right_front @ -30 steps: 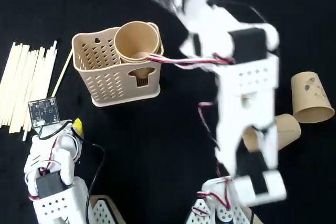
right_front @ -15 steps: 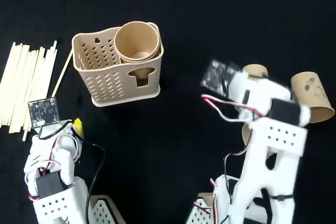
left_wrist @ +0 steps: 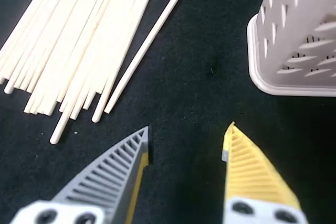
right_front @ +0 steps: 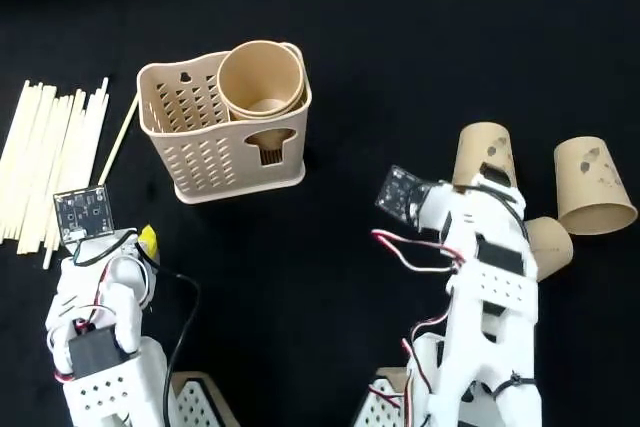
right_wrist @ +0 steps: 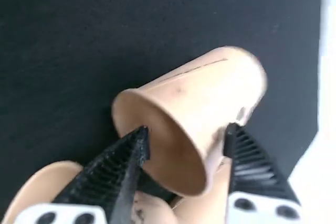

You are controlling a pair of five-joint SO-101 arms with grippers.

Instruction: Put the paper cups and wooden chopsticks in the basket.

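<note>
The right gripper (right_wrist: 186, 129) is spread astride the rim of a tipped paper cup (right_front: 485, 152). Closing there may crush the thin lip, or squirt the cup into a neighbouring cup (right_front: 550, 245) at 5 o'clock. The left gripper (left_wrist: 188, 128) hangs spread near the chopsticks (right_front: 50, 162). At 10 o'clock from the tipped cup, the basket (right_front: 210, 157) holds stacked cups (right_front: 260, 75).

In the high view, the near end of one paper cup (right_front: 485, 152) was covered by the right arm (right_front: 490, 287), and a second cup (right_front: 550, 245) was half hidden beneath it. The nested cups (right_front: 260, 77) were concealed below by the basket (right_front: 200, 162) wall. Some chopsticks (right_front: 50, 162) were overlapped by a camera board (right_front: 82, 213). In the left wrist view, basket and chopsticks were cropped by the edge. In the right wrist view, what was probably the second cup was cropped and partly masked by the right gripper (right_wrist: 186, 128).
</note>
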